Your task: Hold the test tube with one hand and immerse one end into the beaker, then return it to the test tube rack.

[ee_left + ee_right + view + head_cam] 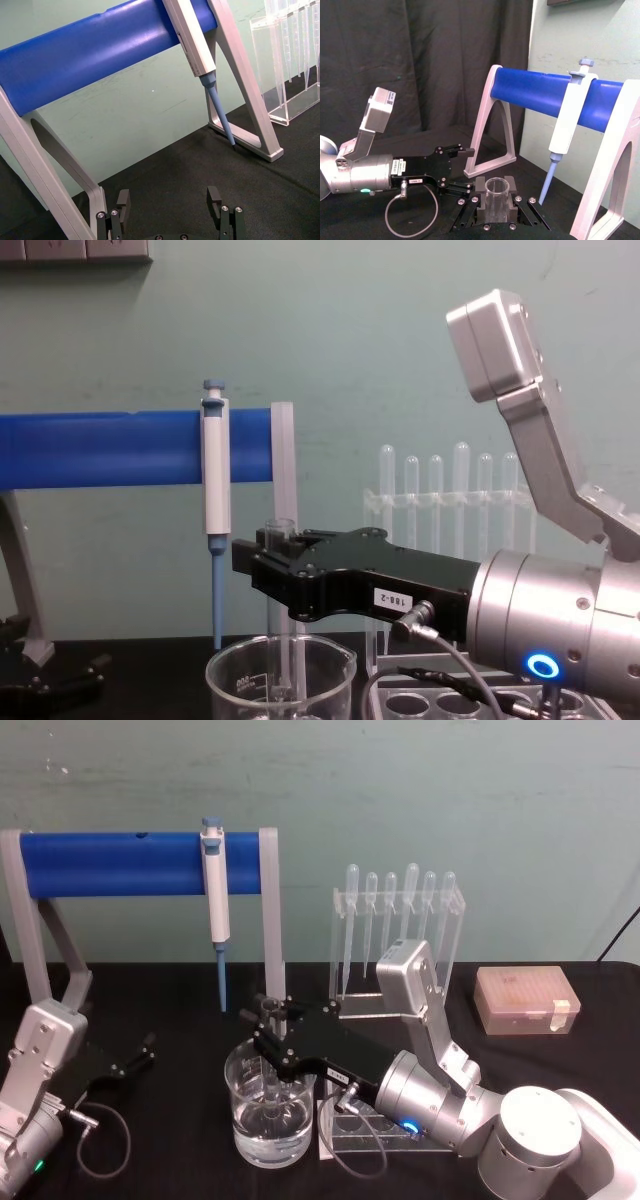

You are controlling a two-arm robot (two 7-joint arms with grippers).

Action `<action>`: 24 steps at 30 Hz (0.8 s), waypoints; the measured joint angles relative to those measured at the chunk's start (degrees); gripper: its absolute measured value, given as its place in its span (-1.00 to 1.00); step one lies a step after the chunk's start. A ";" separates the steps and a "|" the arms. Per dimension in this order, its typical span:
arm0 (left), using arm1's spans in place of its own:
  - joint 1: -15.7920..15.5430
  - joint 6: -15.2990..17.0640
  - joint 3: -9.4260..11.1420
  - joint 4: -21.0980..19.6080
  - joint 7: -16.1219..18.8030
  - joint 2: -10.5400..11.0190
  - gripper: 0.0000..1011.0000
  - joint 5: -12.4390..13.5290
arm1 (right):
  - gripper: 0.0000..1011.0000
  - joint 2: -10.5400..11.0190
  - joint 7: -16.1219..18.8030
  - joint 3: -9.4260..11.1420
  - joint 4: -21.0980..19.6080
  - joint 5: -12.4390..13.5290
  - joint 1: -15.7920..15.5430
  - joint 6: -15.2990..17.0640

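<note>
Right pincer [273,1020] clamped on test tube [290,665] above beaker [240,1115]: keep tube vertical, dip slow, centred, w/o hitting glass. Left pincer [135,1057] apart, parked left.

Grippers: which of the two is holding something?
The right gripper, shut on the test tube reaching into the beaker; the left gripper sits open and empty.
</note>
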 joint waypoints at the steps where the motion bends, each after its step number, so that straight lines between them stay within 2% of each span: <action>1: 0.00 0.00 0.00 0.00 0.00 0.00 0.98 0.00 | -0.56 0.00 0.00 0.00 0.00 0.00 0.00 0.00; 24: 0.00 0.00 0.00 0.00 0.00 0.00 0.98 0.00 | -0.56 0.00 0.00 0.00 0.00 0.00 0.00 0.00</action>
